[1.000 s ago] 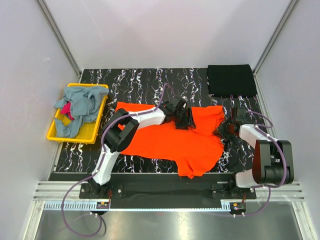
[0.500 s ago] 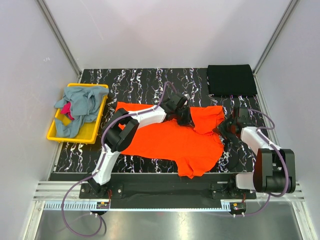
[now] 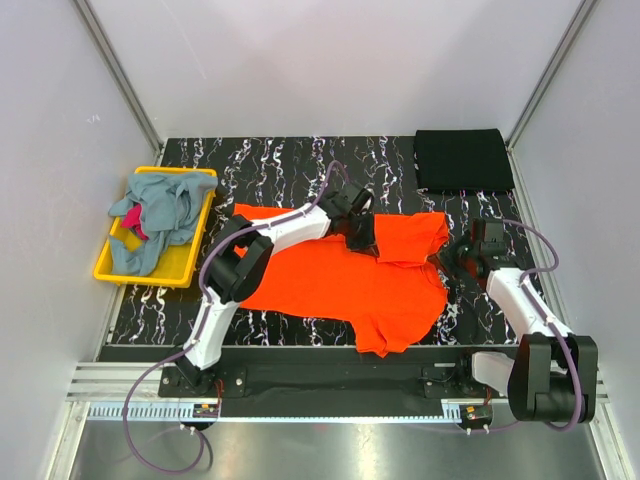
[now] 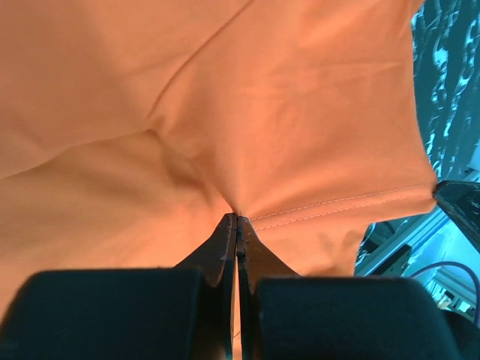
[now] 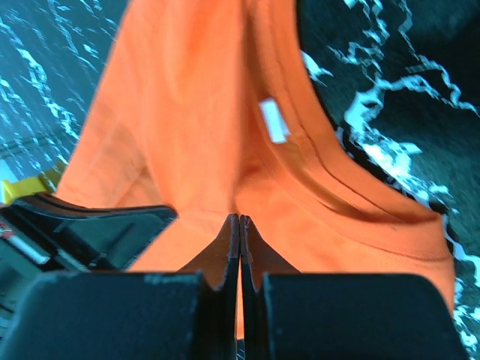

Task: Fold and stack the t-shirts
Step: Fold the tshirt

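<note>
A bright orange t-shirt (image 3: 340, 280) lies spread across the middle of the black marbled table. My left gripper (image 3: 366, 238) is shut on the orange t-shirt near its upper edge; the cloth (image 4: 225, 135) puckers into the closed fingertips by a stitched hem. My right gripper (image 3: 447, 258) is shut on the orange t-shirt at its right side, close to the collar with a white label (image 5: 274, 120). A folded black t-shirt (image 3: 463, 160) rests at the back right corner. Grey-blue t-shirts (image 3: 165, 215) and a magenta one (image 3: 131, 218) are piled in the bin.
The yellow plastic bin (image 3: 185, 265) stands at the table's left edge. Grey walls and metal frame posts close in the table on three sides. The arm bases sit on a rail at the near edge.
Both grippers have shut on the orange t-shirt. The left gripper shifted slightly along the upper edge, and the right gripper has risen a little.
</note>
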Robot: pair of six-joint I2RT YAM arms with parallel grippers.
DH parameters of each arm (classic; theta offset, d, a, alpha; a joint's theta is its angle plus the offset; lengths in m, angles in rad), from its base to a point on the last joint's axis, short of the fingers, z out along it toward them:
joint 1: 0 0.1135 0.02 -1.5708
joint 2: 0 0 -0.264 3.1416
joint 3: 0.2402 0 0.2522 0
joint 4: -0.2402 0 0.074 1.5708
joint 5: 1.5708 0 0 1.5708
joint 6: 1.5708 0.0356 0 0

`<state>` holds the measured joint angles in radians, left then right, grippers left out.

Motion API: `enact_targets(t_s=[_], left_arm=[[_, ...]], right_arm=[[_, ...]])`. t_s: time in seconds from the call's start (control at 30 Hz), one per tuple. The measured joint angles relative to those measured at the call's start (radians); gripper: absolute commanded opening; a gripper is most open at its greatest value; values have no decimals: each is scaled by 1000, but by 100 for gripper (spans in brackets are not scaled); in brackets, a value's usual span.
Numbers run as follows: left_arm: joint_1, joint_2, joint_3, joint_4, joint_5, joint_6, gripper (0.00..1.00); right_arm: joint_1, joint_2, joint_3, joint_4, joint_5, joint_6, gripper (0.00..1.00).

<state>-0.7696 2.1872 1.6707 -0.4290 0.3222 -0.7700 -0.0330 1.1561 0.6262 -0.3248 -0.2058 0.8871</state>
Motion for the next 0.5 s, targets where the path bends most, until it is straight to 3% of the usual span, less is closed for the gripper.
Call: enact_targets(t_s=[0.43,0.47,0.5], left_arm=[[14,-60,-1,-58,-4,56,0],[14,-60,-1,-63,-4,60,0],[14,-60,-1,-72,-4,63,0]], right_arm=[[2,-175,-105,-24,6,36,0],[2,-183,-107,-22,8,34,3],[2,-184,-110,-11,9,29,15]])
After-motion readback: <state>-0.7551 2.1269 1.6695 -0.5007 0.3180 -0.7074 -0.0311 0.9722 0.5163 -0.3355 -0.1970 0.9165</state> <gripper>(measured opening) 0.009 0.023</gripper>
